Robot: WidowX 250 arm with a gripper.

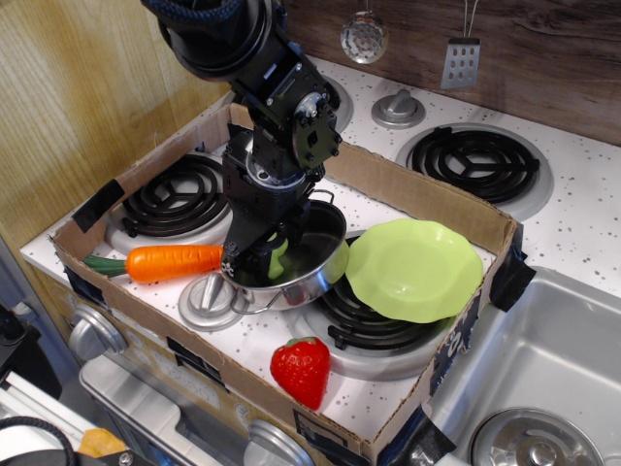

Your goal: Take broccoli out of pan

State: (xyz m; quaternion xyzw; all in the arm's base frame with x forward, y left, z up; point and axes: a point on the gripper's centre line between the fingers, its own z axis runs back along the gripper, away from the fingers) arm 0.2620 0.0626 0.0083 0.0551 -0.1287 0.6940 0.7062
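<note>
We see only a sliver of broccoli (279,258); gripper (254,254) hides the rest and its own fingertips.

one broccoli (278,258), one pan (309,264), one carrot (173,262), one strawberry (300,369)

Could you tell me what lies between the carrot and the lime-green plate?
In the only view, the pan sits between the carrot and the plate, with the gripper and the broccoli at its near-left rim.

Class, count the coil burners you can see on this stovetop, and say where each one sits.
3 clearly: one back right, one at the left inside the cardboard box, one under the pan and green plate. A fourth may be hidden behind the robot arm.
</note>
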